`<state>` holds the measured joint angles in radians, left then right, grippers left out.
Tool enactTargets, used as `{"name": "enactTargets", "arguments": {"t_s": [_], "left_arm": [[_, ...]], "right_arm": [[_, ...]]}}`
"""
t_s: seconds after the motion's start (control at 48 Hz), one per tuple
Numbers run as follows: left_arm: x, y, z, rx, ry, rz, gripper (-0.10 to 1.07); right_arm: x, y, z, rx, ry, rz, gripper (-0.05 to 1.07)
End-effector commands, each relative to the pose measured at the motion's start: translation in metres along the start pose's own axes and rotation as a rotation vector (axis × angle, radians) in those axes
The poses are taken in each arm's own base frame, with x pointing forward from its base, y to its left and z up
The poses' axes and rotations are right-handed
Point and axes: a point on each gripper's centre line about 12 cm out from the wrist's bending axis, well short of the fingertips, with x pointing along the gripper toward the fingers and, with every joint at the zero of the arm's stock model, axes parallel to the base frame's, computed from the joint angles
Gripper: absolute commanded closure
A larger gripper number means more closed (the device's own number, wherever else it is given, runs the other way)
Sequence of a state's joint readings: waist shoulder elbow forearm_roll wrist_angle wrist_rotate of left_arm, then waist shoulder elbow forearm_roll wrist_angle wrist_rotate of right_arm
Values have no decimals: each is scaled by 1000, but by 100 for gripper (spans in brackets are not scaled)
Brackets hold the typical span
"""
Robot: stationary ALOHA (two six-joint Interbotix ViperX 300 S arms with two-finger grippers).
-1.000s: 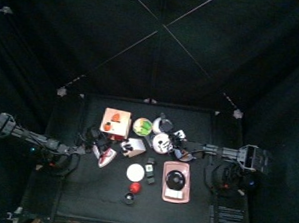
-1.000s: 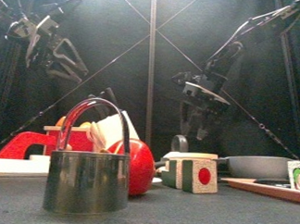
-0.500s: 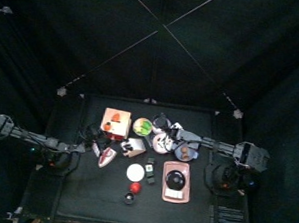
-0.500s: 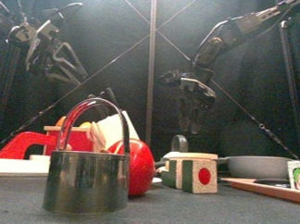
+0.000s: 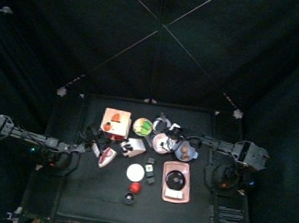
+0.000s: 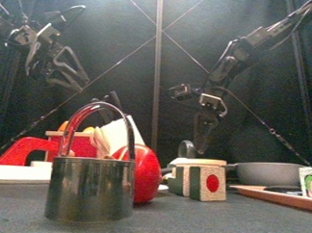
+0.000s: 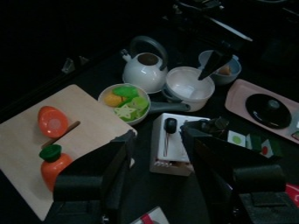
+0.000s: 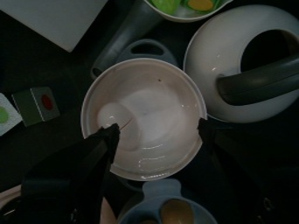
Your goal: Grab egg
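A small tan egg-like thing (image 8: 170, 213) lies in a little blue-grey bowl (image 8: 149, 199); I cannot tell for sure that it is the egg. My right gripper (image 8: 156, 129) is open and empty, hanging over a white saucepan (image 8: 142, 109) next to that bowl. It shows above the table's middle in the top view (image 5: 177, 145) and in the front view (image 6: 202, 107). My left gripper (image 7: 163, 140) is open and empty to the left of a white box (image 7: 173, 147), at the left in the top view (image 5: 94, 154).
A white kettle (image 8: 251, 61) stands beside the saucepan. A bowl of greens (image 7: 125, 101), a cutting board (image 7: 52, 131) with orange toy food and a pink tray (image 5: 176, 181) crowd the table. A metal cup (image 6: 89, 184) and a red apple (image 6: 145, 173) stand near the front edge.
My right gripper has turned in about the same place over the saucepan. The left arm has barely moved.
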<state>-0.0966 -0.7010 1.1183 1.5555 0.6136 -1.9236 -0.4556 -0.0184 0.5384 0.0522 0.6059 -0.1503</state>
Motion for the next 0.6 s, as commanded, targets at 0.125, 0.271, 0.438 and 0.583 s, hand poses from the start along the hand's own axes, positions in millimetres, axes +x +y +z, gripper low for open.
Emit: {"name": "enactTargets", "arguments": {"t_s": [0.125,0.271,0.438,0.583], "left_arm": [[1,3,2,-4,-6,14,13],[2,5,-1,-2,0,24,13],[3,8,-1,-5,0,35,13],[2,8,-2,-4,2,34,13]], "right_arm": [[-3,7,6,-30,-30,0,2],[11,14,2,-54,8,9,2],[24,14,1,-66,41,6,2],[25,15,4,-77,40,4,2]]}}
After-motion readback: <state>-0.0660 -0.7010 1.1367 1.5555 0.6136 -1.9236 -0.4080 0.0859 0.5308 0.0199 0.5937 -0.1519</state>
